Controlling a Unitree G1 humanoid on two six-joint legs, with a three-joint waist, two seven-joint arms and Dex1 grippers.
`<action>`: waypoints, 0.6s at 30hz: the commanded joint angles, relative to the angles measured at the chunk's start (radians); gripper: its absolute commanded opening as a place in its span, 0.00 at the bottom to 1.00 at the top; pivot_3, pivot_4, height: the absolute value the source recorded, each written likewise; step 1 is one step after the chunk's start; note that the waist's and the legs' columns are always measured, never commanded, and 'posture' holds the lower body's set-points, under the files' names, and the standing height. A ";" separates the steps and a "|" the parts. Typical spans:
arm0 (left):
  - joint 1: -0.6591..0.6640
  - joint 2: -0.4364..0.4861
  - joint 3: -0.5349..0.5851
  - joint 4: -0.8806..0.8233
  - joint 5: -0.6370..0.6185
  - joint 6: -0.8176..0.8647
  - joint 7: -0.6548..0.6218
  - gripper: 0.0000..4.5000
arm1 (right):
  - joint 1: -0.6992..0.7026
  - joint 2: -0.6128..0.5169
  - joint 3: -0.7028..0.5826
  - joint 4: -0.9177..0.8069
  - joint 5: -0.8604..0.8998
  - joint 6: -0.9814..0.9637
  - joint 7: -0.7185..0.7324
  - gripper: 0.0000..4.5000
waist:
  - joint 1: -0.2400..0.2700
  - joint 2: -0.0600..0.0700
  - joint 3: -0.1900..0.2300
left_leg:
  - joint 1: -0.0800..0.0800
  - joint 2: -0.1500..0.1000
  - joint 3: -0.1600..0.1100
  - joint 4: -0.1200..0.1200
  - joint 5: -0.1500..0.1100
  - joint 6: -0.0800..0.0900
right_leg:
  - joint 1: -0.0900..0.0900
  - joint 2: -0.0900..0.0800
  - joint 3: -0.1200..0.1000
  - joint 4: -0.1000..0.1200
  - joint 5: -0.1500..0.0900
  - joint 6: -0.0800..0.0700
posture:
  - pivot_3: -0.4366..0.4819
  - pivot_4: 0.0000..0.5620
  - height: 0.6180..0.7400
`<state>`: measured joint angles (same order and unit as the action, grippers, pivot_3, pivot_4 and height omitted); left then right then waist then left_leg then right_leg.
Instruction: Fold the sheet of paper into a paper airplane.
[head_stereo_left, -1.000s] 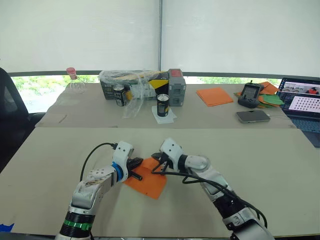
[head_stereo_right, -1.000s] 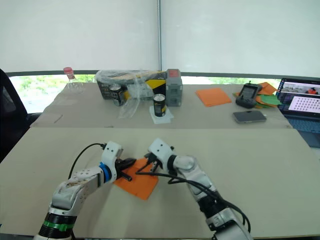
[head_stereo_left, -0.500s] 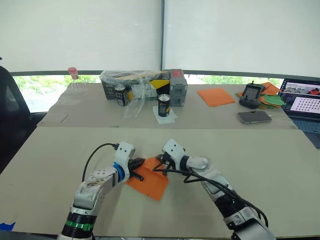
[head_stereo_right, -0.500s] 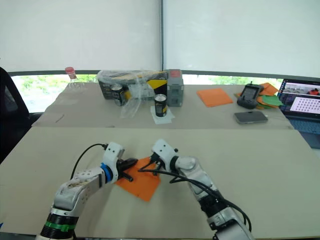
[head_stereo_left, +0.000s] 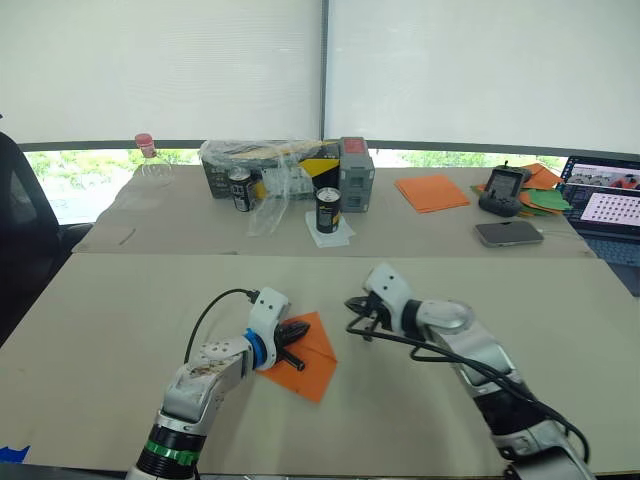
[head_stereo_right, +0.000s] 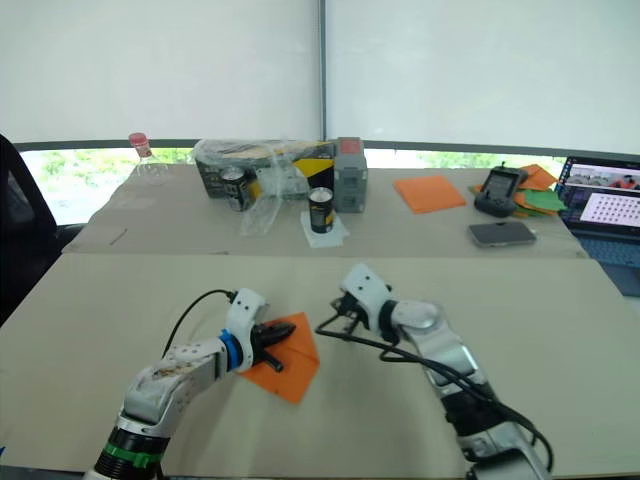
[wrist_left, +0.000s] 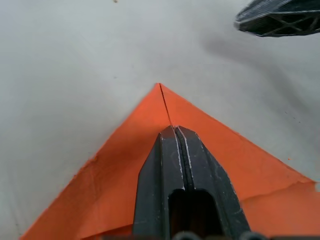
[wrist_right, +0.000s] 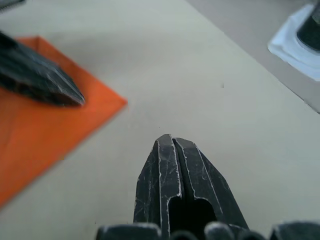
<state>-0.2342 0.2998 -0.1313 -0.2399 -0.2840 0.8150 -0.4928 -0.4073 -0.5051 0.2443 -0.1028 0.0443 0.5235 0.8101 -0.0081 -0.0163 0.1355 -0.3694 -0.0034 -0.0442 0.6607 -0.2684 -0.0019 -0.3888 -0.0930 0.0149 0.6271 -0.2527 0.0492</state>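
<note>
The orange sheet of paper (head_stereo_left: 312, 358) lies flat on the near table, its two corners folded in to a point (wrist_left: 159, 86) with a centre seam. My left gripper (head_stereo_left: 303, 329) is shut and rests on top of the paper along that seam, just short of the point. My right gripper (head_stereo_left: 358, 306) is shut and hovers low over the bare table a little to the right of the paper, touching nothing. In the right wrist view the paper (wrist_right: 35, 130) and the left gripper (wrist_right: 42, 82) lie to the left of the shut right fingers (wrist_right: 160, 165).
On the back table stand a can on a white napkin (head_stereo_left: 327, 210), a second can (head_stereo_left: 239, 190), a plastic-wrapped box (head_stereo_left: 270, 165), a grey box (head_stereo_left: 355, 175), an orange paper stack (head_stereo_left: 430, 192), a phone (head_stereo_left: 507, 233), a handheld controller (head_stereo_left: 500, 188) and a laptop (head_stereo_left: 605, 215).
My right gripper has pulled off the paper and moved right. My left gripper has slid right onto the paper's centre seam. The folded point now lies uncovered.
</note>
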 joint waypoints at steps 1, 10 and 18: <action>0.034 0.007 -0.029 0.016 -0.006 0.052 0.000 0.01 | 0.049 -0.046 0.009 -0.084 0.039 0.017 0.071 0.00 | -0.003 0.000 0.000 | 0.000 0.000 0.000 0.000 0.000 0.000 | 0.000 0.000 0.000 0.000 0.000 0.000 | 0.48 0.27 1.00; -0.002 0.077 0.004 0.046 0.003 0.028 -0.024 0.01 | 0.072 -0.021 0.133 -0.127 0.002 -0.046 0.102 0.00 | -0.010 -0.001 0.000 | 0.001 0.001 0.000 0.000 0.000 0.000 | 0.000 0.002 0.001 0.001 0.000 0.000 | 0.48 0.27 1.00; -0.053 -0.001 0.179 0.012 -0.171 0.069 -0.010 0.01 | 0.031 -0.016 0.128 -0.156 0.006 -0.009 0.096 0.00 | -0.006 -0.004 0.004 | 0.000 0.001 0.000 0.000 0.000 0.000 | -0.001 0.001 0.001 0.001 0.000 0.000 | 0.48 0.27 1.00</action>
<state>-0.2630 0.3046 -0.0083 -0.2081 -0.4011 0.8656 -0.5145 -0.3633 -0.5210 0.3940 -0.2096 0.0335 0.5021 0.9044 -0.0142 -0.0205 0.1398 -0.3702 -0.0024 -0.0444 0.6609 -0.2683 -0.0019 -0.3907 -0.0919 0.0152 0.6284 -0.2529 0.0492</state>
